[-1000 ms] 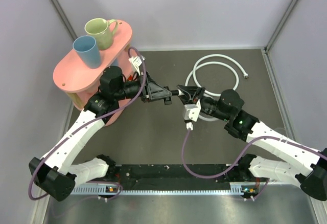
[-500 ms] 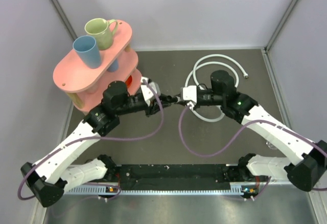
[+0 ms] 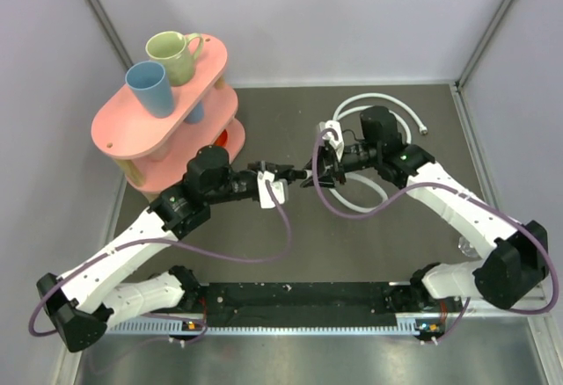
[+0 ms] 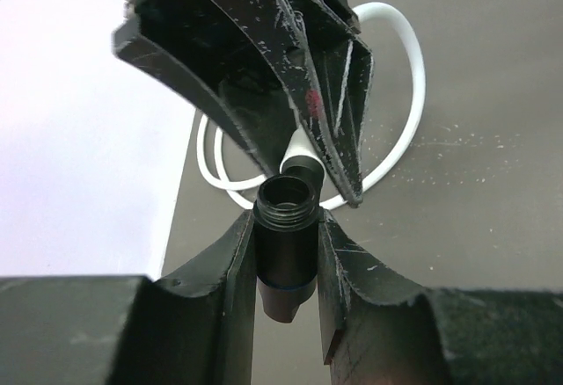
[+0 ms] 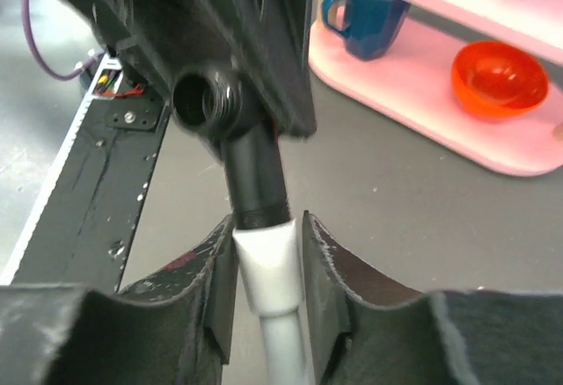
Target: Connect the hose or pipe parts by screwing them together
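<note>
Left end effector (image 3: 297,174) rolled, fitting (image 4: 286,240) held, shelf (image 3: 123,130) beside

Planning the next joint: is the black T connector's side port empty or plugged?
Empty: the small black T-shaped plastic connector shows bare threads around an open port hole.

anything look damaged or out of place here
Nothing spilled or askew. Only wear: the right pincer has its black fingers scratched white, with a small red smudge; pale specks dot the dark table.
</note>
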You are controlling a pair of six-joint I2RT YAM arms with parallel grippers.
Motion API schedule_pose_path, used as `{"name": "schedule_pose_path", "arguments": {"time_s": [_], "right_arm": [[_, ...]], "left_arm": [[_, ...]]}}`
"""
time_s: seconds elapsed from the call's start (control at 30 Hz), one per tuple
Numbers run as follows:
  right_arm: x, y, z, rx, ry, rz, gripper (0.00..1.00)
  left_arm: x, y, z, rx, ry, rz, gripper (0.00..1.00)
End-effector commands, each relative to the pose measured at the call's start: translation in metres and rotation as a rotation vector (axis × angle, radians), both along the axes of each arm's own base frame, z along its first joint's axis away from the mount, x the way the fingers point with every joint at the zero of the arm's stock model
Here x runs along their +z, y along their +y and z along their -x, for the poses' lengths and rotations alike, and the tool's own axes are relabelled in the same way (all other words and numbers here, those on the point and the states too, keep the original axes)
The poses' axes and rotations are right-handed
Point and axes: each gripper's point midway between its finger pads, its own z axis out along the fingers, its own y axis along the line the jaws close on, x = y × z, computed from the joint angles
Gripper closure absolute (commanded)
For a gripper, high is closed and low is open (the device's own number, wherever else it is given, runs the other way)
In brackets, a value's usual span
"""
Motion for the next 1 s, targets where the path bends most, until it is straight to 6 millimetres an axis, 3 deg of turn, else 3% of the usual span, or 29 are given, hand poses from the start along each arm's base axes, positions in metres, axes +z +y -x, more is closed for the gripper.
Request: {"name": "schedule_pose_path", "arguments": {"time_s": [0.0,0.07,0.1,0.13,0.17,0.2,0.23,0.27,0.3,0.37,0.5,0.63,0.8,0.97], "right_arm": [[0.062,-0.002,-0.003,-0.079,-0.186,-0.133,0.43],[0.056,-0.009,-0.01,-0.152,-0.26,-0.137,0.34],[0.064,-0.017,-0.008,-0.181,-0.31,-0.157,0.28],[0.053,-0.021,-0.01,-0.205,-0.331,-0.147,0.24],[0.06,-0.024,-0.016,-0.254,-0.388,-0.172,0.22],[0.075,-0.031,-0.01,-0.273,-0.45,-0.215,0.18],[0.063,-0.034,-0.009,-0.284,-0.458,-0.218,0.17],[0.079,-0.037,-0.007,-0.303,-0.53,-0.281,0.16],[0.082,-0.04,-0.003,-0.308,-0.551,-0.302,0.16],[0.087,-0.047,0.004,-0.315,-0.619,-0.33,0.16],[0.09,-0.055,0.006,-0.367,-0.793,-0.336,0.19],[0.096,-0.056,0.005,-0.398,-0.929,-0.33,0.24],[0.093,-0.049,-0.01,-0.449,-1.05,-0.276,0.29],[0.101,-0.037,-0.005,-0.427,-1.124,-0.284,0.4]], "left_arm": [[-0.016,-0.009,0.014,-0.025,0.146,0.042,1.0],[-0.003,-0.005,0.006,0.023,0.189,0.126,1.0],[0.003,-0.002,0.007,0.059,0.27,0.184,1.0],[0.008,0.0,0.006,0.076,0.299,0.215,1.0],[0.013,0.003,0.002,0.096,0.318,0.244,1.0],[0.018,0.004,0.004,0.111,0.385,0.277,1.0],[0.022,0.006,0.004,0.131,0.43,0.299,1.0],[0.034,0.009,-0.002,0.17,0.465,0.35,1.0],[0.038,0.01,-0.005,0.221,0.594,0.41,1.0],[0.054,0.015,-0.011,0.265,0.721,0.486,1.0],[0.063,0.012,-0.006,0.299,1.131,0.545,1.0],[0.073,0.011,0.003,0.215,1.386,0.583,1.0],[0.089,0.009,0.006,0.111,1.609,0.664,1.0],[0.098,0.003,0.008,0.013,1.78,0.694,1.0]]}}
